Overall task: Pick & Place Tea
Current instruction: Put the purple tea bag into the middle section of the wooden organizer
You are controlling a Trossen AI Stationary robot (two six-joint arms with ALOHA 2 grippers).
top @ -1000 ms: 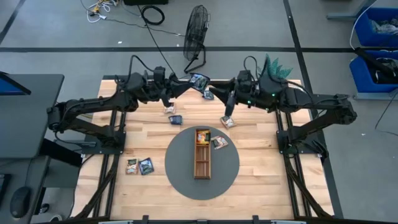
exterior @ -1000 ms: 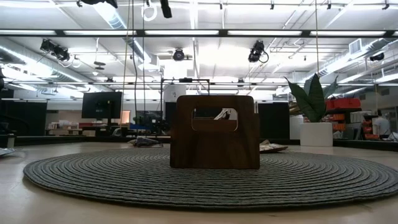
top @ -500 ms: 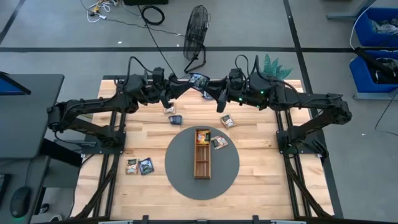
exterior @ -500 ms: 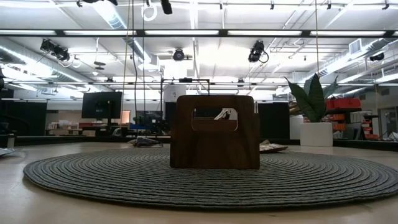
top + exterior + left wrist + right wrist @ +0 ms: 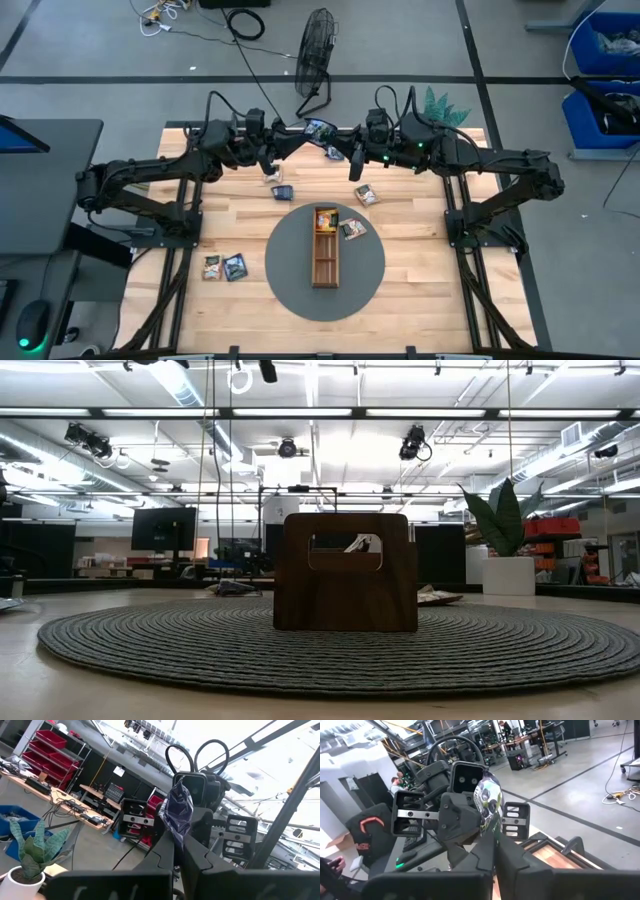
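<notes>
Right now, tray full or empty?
Mostly empty: the tray holds one orange sachet in one end compartment; the others look bare.

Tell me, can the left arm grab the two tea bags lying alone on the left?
Probably not yet: the left gripper is shut on a sachet at the table's far edge, beside the right gripper. Nothing blocks the way to the two tea bags, so once freed it likely could.
</notes>
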